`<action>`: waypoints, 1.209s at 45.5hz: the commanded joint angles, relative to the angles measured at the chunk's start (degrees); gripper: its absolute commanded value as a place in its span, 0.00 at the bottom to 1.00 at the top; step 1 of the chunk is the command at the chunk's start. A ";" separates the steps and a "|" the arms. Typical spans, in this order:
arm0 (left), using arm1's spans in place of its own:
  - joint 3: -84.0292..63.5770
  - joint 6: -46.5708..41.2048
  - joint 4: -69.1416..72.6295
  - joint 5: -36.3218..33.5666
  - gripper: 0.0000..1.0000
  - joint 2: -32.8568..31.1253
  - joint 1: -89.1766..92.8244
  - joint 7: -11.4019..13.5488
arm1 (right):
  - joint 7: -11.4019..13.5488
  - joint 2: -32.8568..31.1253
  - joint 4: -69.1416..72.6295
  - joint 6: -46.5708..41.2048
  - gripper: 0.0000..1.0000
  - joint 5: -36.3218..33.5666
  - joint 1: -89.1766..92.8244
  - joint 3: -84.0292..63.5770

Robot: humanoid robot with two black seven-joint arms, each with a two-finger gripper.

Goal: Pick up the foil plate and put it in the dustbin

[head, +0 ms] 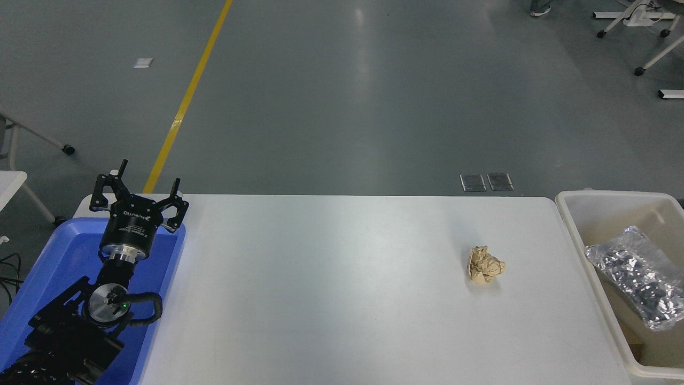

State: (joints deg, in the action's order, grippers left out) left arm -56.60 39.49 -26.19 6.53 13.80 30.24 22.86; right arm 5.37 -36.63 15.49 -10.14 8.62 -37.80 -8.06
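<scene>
Foil plate hangs in dustbin's opening, right side cropped.

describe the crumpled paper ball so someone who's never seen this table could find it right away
Start at the large cream-white rectangular plastic bin at the right end of the white table. Just left of the bin, alone on the bare tabletop, sits the small crumpled brown paper ball. It is matte tan and fist-like, unlike the much larger shiny silver crinkled foil tray hanging in the bin's opening.

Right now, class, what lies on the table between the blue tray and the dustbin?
In the head view, only the crumpled paper ball, nearer the dustbin than the blue tray; otherwise bare white table.
</scene>
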 commanded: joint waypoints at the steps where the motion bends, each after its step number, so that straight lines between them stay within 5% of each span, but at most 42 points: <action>1: 0.00 0.15 -0.09 -0.11 1.00 0.00 0.08 -0.09 | -0.01 -7.30 12.70 -0.06 1.00 10.78 -10.00 -3.45; 9: 0.00 0.24 -0.09 -0.12 1.00 0.00 0.08 -0.27 | -0.01 -15.31 30.20 -1.98 1.00 19.24 -28.96 -16.79; 19: 0.00 0.24 0.00 -0.12 1.00 0.00 0.08 -0.27 | -0.01 -14.97 48.74 -15.24 1.00 19.15 -62.63 -41.67; 29: 0.00 0.24 0.00 -0.12 1.00 0.00 0.08 -0.18 | 0.08 -6.10 62.47 -27.82 1.00 11.96 -80.23 -50.13; 43: 0.00 0.06 0.00 -0.03 1.00 0.00 -0.09 -0.09 | 0.52 9.37 67.04 -34.86 1.00 3.16 -88.67 -50.57; 55: 0.00 0.06 0.00 -0.03 1.00 0.00 -0.09 -0.09 | 0.61 13.86 68.71 -34.86 1.00 0.17 -92.01 -50.57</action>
State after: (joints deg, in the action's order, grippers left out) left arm -56.60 39.56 -26.19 6.49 13.80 30.19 22.75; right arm 5.89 -28.10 81.59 -43.08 11.74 -125.12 -57.77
